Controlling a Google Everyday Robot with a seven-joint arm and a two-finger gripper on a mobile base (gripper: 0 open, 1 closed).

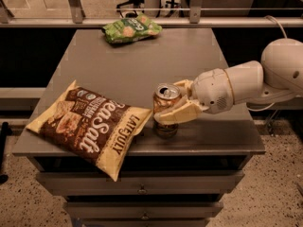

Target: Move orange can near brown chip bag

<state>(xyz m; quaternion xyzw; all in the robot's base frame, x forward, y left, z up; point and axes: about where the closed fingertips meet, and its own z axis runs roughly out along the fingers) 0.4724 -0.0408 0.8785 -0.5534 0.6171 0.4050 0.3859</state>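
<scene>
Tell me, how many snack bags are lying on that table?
2. The brown chip bag lies at the front left; the green bag lies at the far edge. The claw is opening around the orange can beside the brown chip bag. None seem hidden.

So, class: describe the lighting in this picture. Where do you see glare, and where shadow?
Camera view: warm, dim light overall; glare on the silver top of the orange can; the pincer, opening around the can beside the brown chip bag, is brightly lit; deep shadow under the table edge.
</scene>
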